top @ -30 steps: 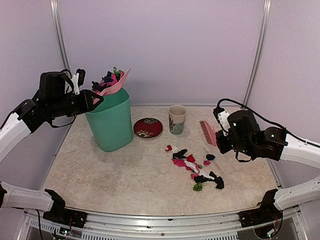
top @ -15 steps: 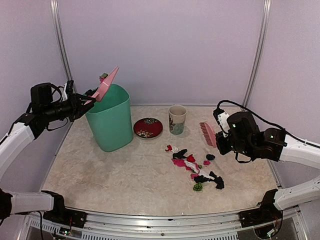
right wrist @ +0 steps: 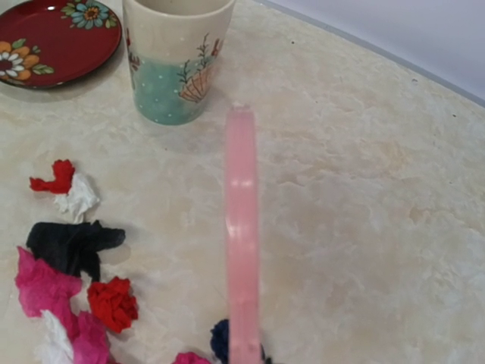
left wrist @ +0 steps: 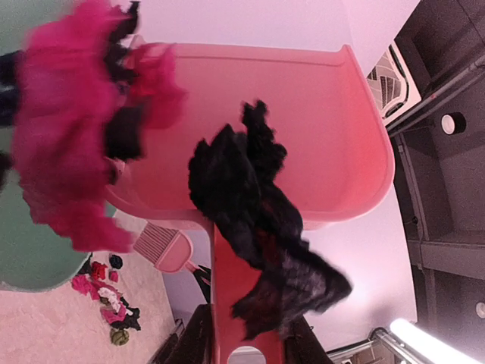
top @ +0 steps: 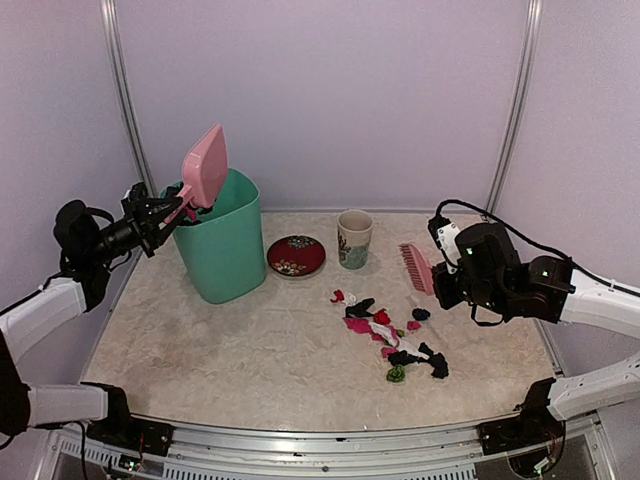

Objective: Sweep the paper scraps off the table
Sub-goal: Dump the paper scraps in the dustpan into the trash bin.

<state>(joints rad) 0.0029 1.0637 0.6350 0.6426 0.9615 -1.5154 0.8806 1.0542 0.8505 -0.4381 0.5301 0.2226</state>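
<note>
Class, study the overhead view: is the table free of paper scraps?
No, a cluster of paper scraps lies on the table, in front of the cup.

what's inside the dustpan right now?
Wrist view shows a black scrap and blurred magenta scraps against the pink dustpan, which the left gripper holds tipped above the green bin. The bin's contents can't be seen.

Scraps (top: 386, 336): small crumpled bits, black, pink, red, white, one green, in a loose cluster right of table (top: 230, 350) centre, trailing toward near-right corner. Table: beige mottled top, metal rail at near edge. More black and pink scraps, blurred, on tilted dustpan (left wrist: 318, 129).
</note>
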